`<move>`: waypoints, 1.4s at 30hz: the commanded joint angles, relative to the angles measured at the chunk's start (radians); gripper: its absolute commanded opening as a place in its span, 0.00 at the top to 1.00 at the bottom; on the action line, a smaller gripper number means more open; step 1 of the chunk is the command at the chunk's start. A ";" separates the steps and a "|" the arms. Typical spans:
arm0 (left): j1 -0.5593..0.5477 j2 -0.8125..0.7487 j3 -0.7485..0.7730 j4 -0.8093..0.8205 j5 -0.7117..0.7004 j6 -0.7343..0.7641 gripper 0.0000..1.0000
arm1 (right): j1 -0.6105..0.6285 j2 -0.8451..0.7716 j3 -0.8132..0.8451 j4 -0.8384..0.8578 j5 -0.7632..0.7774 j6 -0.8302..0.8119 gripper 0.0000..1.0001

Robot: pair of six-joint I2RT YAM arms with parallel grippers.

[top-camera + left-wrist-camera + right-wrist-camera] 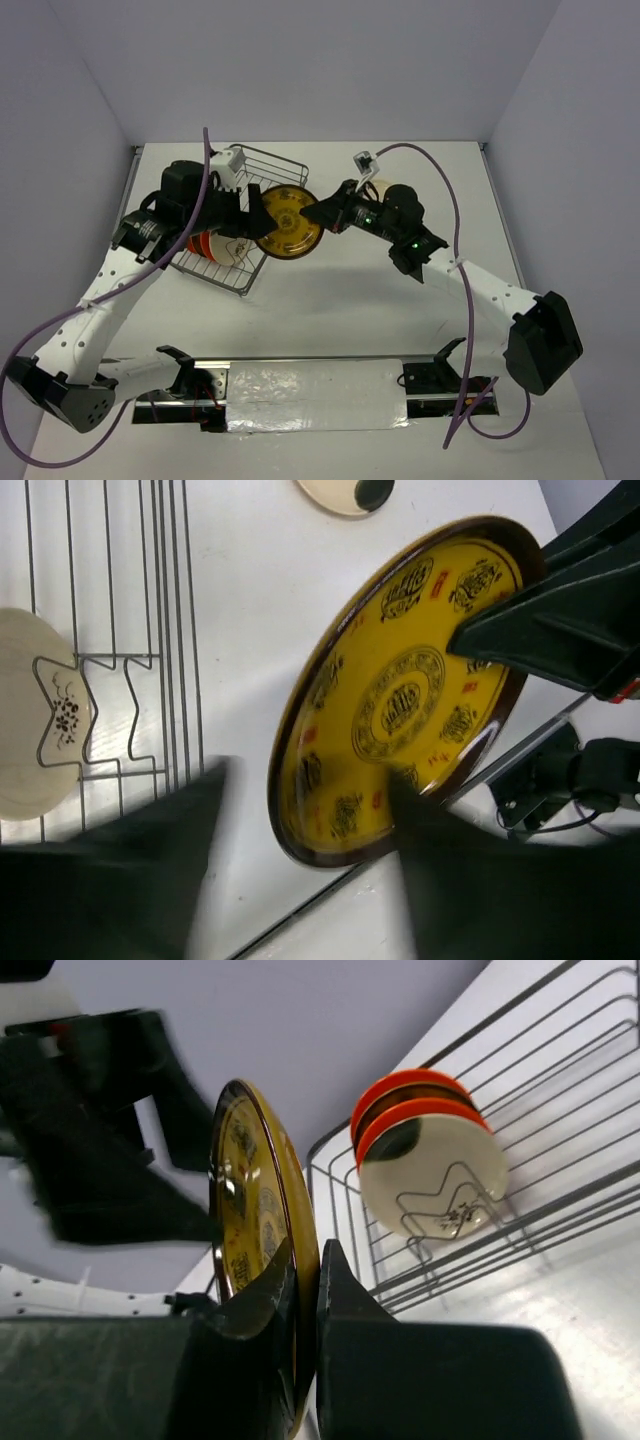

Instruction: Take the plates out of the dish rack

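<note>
— Two grippers flank one plate, as we read it. Which of them has it?

— Our right gripper (308,1255). It is pinched tight on the rim of the round mustard-yellow plate with a dark printed pattern (288,222), one finger on each face.

— And our left gripper (250,208)?

— Spread wide. From the left wrist we see the mustard-yellow plate's rim in the gap between its blurred black fingers (110,880). One finger overlaps the plate's face, but we cannot tell whether it touches.

— Where is the plate, then?

— Held tilted above the white table (330,310), between our two grippers, at the right-hand side of the rectangular silver wire dish rack (275,160).

— What do we see inside the rack?

— Round orange-red plates (405,1085) stand on edge. In front of them is a round cream plate (430,1160) with a dark mark near its rim and a small dark motif lower down. The wavy wire divider (128,712) crosses its face.

— Anything outside the rack?

— One second cream plate (345,492) with a dark spot lies flat on the table beyond the held plate.
</note>
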 commanded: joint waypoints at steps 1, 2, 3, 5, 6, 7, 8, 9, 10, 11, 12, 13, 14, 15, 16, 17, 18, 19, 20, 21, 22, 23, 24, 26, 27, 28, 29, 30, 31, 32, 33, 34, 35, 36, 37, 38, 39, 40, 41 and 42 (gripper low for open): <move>-0.018 0.017 0.068 0.044 -0.067 -0.034 0.01 | -0.027 -0.092 0.018 -0.101 0.195 0.031 1.00; -0.018 0.026 0.085 -0.027 -0.155 -0.031 0.00 | -0.050 -0.101 0.022 -0.184 0.277 0.058 1.00; -0.018 0.041 0.110 -0.061 -0.325 -0.027 0.01 | -0.126 -0.110 0.030 -0.380 0.429 0.137 1.00; -0.018 0.051 0.119 -0.133 -0.483 -0.010 0.01 | -0.233 -0.138 0.010 -0.496 0.513 0.247 1.00; -0.016 0.055 0.115 -0.148 -0.552 -0.004 0.01 | -0.292 -0.155 -0.019 -0.525 0.536 0.275 1.00; -0.016 0.058 0.108 -0.158 -0.654 0.004 0.01 | -0.396 -0.193 -0.086 -0.519 0.588 0.298 1.00; -0.015 0.058 0.098 -0.169 -0.687 0.022 0.00 | -0.447 -0.205 -0.122 -0.505 0.598 0.326 1.00; -0.015 0.069 0.082 -0.171 -0.714 0.028 0.00 | -0.503 -0.213 -0.148 -0.487 0.598 0.335 1.00; -0.012 0.075 0.075 -0.175 -0.747 0.031 0.01 | -0.553 -0.209 -0.186 -0.447 0.589 0.340 1.00; -0.012 0.080 0.069 -0.177 -0.760 0.036 0.01 | -0.646 -0.198 -0.197 -0.416 0.577 0.346 1.00; -0.012 0.093 0.056 -0.178 -0.767 0.038 0.00 | -0.680 -0.183 -0.200 -0.404 0.578 0.349 1.00; -0.012 0.100 0.052 -0.178 -0.772 0.039 0.00 | -0.708 -0.141 -0.194 -0.386 0.581 0.349 1.00; -0.012 0.106 0.046 -0.178 -0.774 0.044 0.00 | -0.749 -0.118 -0.184 -0.382 0.590 0.348 1.00; -0.012 0.115 0.036 -0.175 -0.775 0.047 0.00 | -0.763 -0.089 -0.158 -0.382 0.604 0.345 0.99; -0.012 0.120 0.032 -0.172 -0.772 0.051 0.01 | -0.772 -0.036 -0.145 -0.381 0.621 0.339 0.98; -0.010 0.121 0.030 -0.171 -0.771 0.057 0.01 | -0.792 -0.006 -0.127 -0.384 0.653 0.326 0.97; -0.010 0.129 0.021 -0.168 -0.771 0.058 0.00 | -0.804 0.024 -0.093 -0.401 0.664 0.326 0.97; -0.010 0.130 0.018 -0.165 -0.767 0.059 0.01 | -0.814 0.084 -0.084 -0.392 0.665 0.325 0.96; -0.010 0.130 0.013 -0.157 -0.754 0.068 0.00 | -0.824 0.113 -0.073 -0.381 0.653 0.319 0.94; -0.010 0.130 -0.002 -0.148 -0.746 0.073 0.00 | -0.841 0.174 -0.047 -0.372 0.614 0.317 0.91; -0.009 0.132 -0.008 -0.139 -0.741 0.079 0.00 | -0.844 0.204 -0.032 -0.379 0.600 0.300 0.90; -0.007 0.138 -0.014 -0.138 -0.729 0.081 0.02 | -0.846 0.228 0.002 -0.417 0.593 0.297 0.89; -0.005 0.141 -0.019 -0.137 -0.728 0.084 0.03 | -0.846 0.259 0.007 -0.421 0.592 0.293 0.88; -0.004 0.146 -0.025 -0.131 -0.715 0.088 0.04 | -0.848 0.264 -0.022 -0.369 0.580 0.285 0.71; -0.002 0.146 -0.028 -0.129 -0.714 0.088 0.04 | -0.846 0.261 -0.036 -0.355 0.577 0.289 0.55; -0.002 0.144 -0.031 -0.128 -0.714 0.091 0.04 | -0.848 0.259 -0.042 -0.347 0.572 0.295 0.43; -0.002 0.141 -0.034 -0.131 -0.714 0.091 0.04 | -0.848 0.259 -0.038 -0.374 0.569 0.294 0.40; 0.001 0.140 -0.034 -0.129 -0.715 0.093 0.03 | -0.843 0.259 -0.024 -0.408 0.583 0.292 0.36; 0.002 0.138 -0.034 -0.129 -0.717 0.094 0.03 | -0.837 0.258 -0.007 -0.462 0.610 0.299 0.14; 0.008 0.133 -0.034 -0.131 -0.718 0.094 0.01 | -0.828 0.261 0.061 -0.663 0.654 0.314 0.09; 0.011 0.133 -0.034 -0.131 -0.715 0.096 0.01 | -0.802 0.264 0.098 -0.756 0.781 0.332 0.00; 0.017 0.135 -0.031 -0.131 -0.708 0.096 0.01 | -0.785 0.264 0.153 -0.898 0.837 0.358 0.00; 0.018 0.138 -0.030 -0.131 -0.703 0.096 0.01 | -0.766 0.264 0.169 -0.940 0.874 0.366 0.00; 0.019 0.140 -0.028 -0.132 -0.692 0.096 0.00 | -0.747 0.252 0.177 -0.965 0.898 0.365 0.00; 0.021 0.147 -0.028 -0.129 -0.688 0.094 0.00 | -0.710 0.240 0.179 -0.988 0.950 0.363 0.00; 0.019 0.152 -0.025 -0.126 -0.686 0.094 0.01 | -0.693 0.211 0.174 -1.019 0.977 0.368 0.00; 0.021 0.159 -0.025 -0.129 -0.689 0.091 0.00 | -0.680 0.197 0.172 -1.040 0.998 0.392 0.00; 0.019 0.175 -0.024 -0.131 -0.695 0.093 0.01 | -0.658 0.180 0.171 -1.053 0.997 0.385 0.00; 0.021 0.182 -0.025 -0.129 -0.701 0.094 0.02 | -0.641 0.134 0.156 -1.022 0.986 0.362 0.00; 0.021 0.192 -0.025 -0.122 -0.706 0.099 0.04 | -0.615 0.109 0.146 -1.005 0.985 0.324 0.00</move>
